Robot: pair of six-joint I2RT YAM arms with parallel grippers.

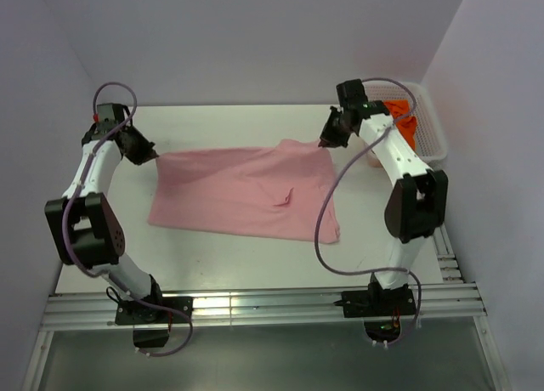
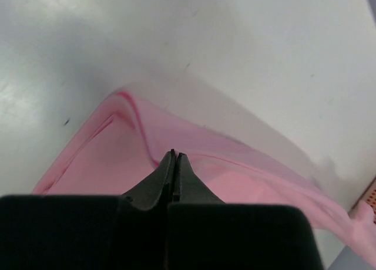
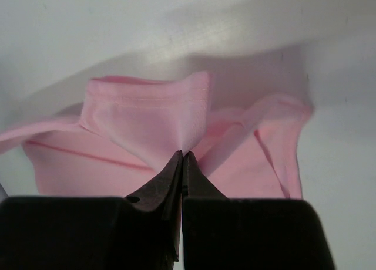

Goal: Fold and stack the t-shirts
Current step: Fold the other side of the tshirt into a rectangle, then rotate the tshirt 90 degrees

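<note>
- The left gripper (image 1: 154,157) and right gripper (image 1: 325,143) are both clamping far corners of the pink t-shirt (image 1: 246,195).
- Soft, light cloth is likely sagging when lifted; the hems are probably offering the firmest hold.

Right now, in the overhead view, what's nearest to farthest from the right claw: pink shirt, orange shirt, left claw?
1. Pink shirt: pinched in the right claw.
2. Orange shirt: in the basket, far right.
3. Left claw: across the table, far left.
</note>
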